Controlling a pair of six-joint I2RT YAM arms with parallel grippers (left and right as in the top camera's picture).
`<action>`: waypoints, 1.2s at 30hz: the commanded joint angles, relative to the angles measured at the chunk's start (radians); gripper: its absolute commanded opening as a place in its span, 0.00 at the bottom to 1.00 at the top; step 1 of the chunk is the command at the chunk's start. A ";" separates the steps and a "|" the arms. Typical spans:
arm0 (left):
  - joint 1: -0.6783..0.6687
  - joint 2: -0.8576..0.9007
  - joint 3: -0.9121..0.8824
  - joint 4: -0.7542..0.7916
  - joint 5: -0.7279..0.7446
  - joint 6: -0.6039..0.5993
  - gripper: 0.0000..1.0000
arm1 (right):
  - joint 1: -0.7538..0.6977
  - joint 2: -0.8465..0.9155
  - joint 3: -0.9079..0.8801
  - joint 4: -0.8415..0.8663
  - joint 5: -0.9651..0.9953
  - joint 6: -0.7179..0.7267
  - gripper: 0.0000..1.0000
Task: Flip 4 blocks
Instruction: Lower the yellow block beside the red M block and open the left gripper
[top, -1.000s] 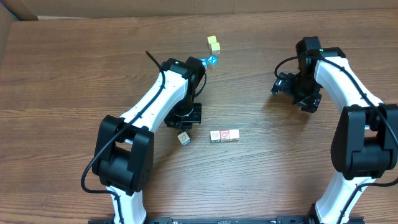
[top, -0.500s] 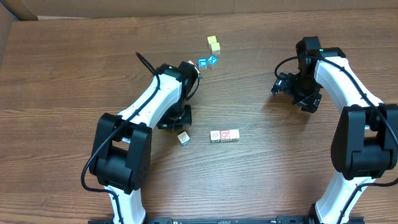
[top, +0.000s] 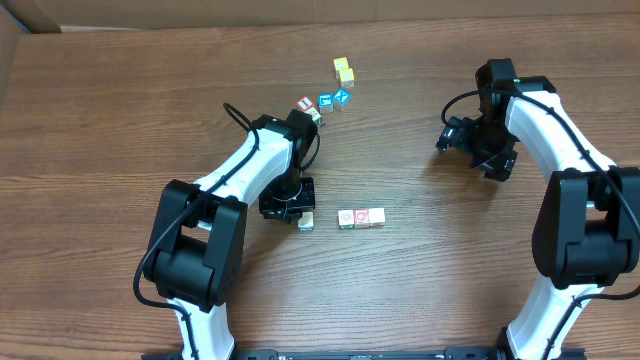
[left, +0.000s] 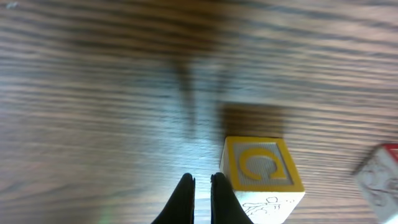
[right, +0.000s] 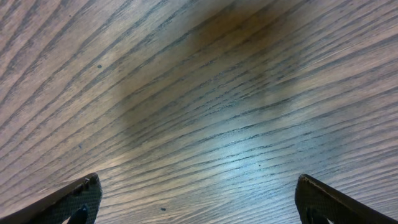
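Left gripper (left: 202, 182): jaws pressed together with nothing between them, tips low over the table (top: 120, 120) and just to the left of the nearest block (left: 261, 165), which sits upright with a yellow-framed letter face on one side. Whether the fingers touch its side cannot be told. Right gripper (right: 198, 200): jaws spread wide and empty, hovering over bare wood on the right, well apart from every block. A row of three blocks (top: 361, 217) lies touching side by side just right of the nearest block, at mid-table. A fifth block (top: 306, 104) with red markings lies farther back, beside the blue cubes (top: 333, 99), and the yellow cubes (top: 344, 71) sit beyond those. Judgement: the left arm appears set to push the nearest block right, towards the row, with closed fingers. Risks noted: a low push would likely slide the block along the smooth wood instead of rolling it. A push to the right could drive it into the row of three and disturb their faces. Too firm a shove could roll the cube past one face. At the fifth block, the close blue cubes leave little room for the fingers.
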 joint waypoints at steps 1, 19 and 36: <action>-0.002 -0.003 -0.003 0.015 0.079 0.005 0.04 | -0.005 -0.001 0.018 0.000 0.005 -0.008 1.00; -0.068 -0.003 -0.003 0.058 0.114 0.000 0.04 | -0.005 -0.001 0.018 0.000 0.005 -0.008 1.00; -0.073 -0.003 -0.003 0.103 0.177 0.001 0.04 | -0.005 -0.001 0.018 0.000 0.005 -0.008 1.00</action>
